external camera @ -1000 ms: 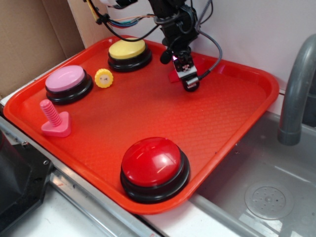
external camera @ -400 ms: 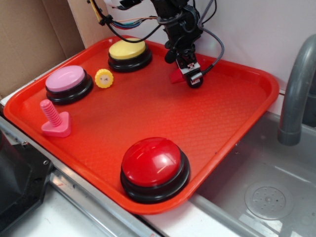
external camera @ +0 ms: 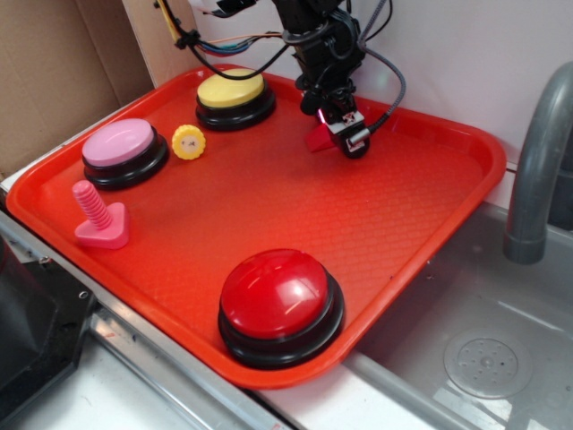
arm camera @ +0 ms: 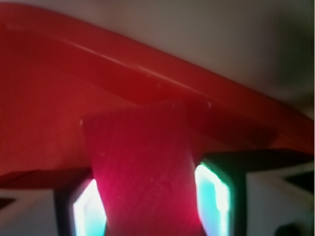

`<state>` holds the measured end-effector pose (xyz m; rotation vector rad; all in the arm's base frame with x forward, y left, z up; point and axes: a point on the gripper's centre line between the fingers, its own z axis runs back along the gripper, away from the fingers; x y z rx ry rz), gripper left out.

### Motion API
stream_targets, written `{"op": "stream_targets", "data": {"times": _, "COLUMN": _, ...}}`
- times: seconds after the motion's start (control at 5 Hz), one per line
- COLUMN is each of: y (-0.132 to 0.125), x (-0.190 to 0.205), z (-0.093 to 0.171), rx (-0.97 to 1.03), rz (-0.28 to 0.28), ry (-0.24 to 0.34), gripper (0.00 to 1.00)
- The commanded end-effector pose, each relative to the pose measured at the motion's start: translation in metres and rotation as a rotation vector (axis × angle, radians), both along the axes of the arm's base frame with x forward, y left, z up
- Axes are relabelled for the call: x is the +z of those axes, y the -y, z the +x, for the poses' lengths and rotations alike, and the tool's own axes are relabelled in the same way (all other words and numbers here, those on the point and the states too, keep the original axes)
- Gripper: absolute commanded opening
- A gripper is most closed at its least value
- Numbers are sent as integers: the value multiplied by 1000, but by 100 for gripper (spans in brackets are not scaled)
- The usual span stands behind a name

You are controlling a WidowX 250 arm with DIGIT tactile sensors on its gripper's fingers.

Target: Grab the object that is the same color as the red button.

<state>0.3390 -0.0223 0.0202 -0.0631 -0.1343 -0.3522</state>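
The object, a small red wedge block, lies at the back of the red tray. My gripper reaches down onto it from above. In the wrist view the wedge fills the gap between the two lit fingertips, and both pads press its sides, so my gripper is shut on it. The tray's far rim runs just behind the block. The red button, a large glossy dome on a black base, sits at the tray's near edge, far from the gripper.
A yellow button stands left of the gripper. A small yellow knob, a pink button and a pink bolt line the tray's left side. At the right are a grey faucet and a sink.
The gripper's fingers have drawn in beside the wedge and the wrist has shifted slightly toward the back. The wedge has stayed in place.
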Motion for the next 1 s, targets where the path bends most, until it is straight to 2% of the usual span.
{"op": "stream_targets", "data": {"times": 0.0, "y": -7, "x": 88, "z": -50, "rx": 225, "rz": 61, "ry": -109, "gripper": 0}}
{"op": "stream_targets", "data": {"times": 0.2, "y": -10, "x": 107, "z": -85, "rx": 323, "rz": 39, "ry": -139, "gripper": 0}}
{"op": "stream_targets", "data": {"times": 0.4, "y": -12, "x": 121, "z": -119, "rx": 376, "rz": 42, "ry": -222, "gripper": 0}}
{"op": "stream_targets", "data": {"times": 0.6, "y": -11, "x": 122, "z": -129, "rx": 411, "rz": 67, "ry": -199, "gripper": 0}}
{"op": "stream_targets", "data": {"times": 0.8, "y": -9, "x": 121, "z": -120, "rx": 423, "rz": 179, "ry": -203, "gripper": 0}}
